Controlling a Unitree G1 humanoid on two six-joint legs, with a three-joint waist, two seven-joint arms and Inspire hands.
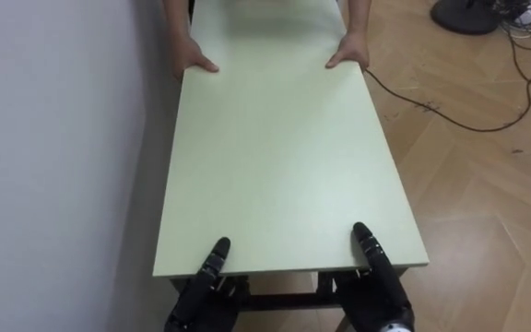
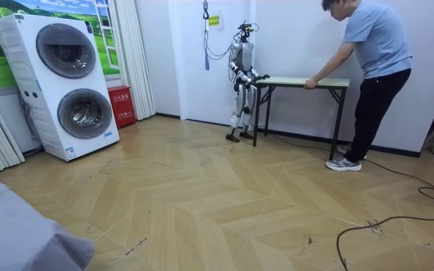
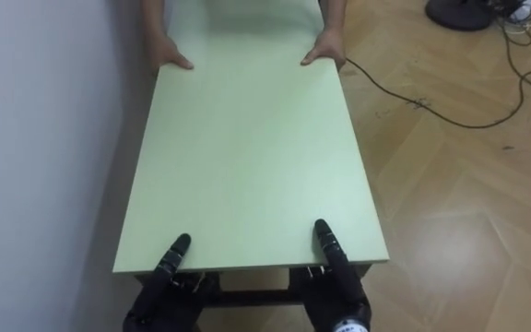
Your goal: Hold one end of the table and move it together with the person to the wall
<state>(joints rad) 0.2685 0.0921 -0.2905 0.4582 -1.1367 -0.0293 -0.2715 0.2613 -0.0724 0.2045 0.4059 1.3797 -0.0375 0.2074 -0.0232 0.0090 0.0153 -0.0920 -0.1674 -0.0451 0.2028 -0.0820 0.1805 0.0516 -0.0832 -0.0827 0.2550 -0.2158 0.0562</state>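
Tabletop [image 1: 275,157]: beside wall [image 1: 53,138].
Left robot hand [image 1: 212,267]: pinching near edge, thumb on top.
Right robot hand [image 1: 373,258]: likewise.
Person's hands [image 1: 192,57]: long sides, short of far end.
Risk: uneven pull, thumbs slipping off smooth edge.

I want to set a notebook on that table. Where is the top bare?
The tabletop is bare across its whole middle, between the person's hands on the long sides toward the far end and the robot's left hand and right hand at the near edge. Those places are crowded.

one table [image 1: 275,148], one person [image 2: 375,45], two laundry machines [image 2: 65,49] [image 2: 85,113]
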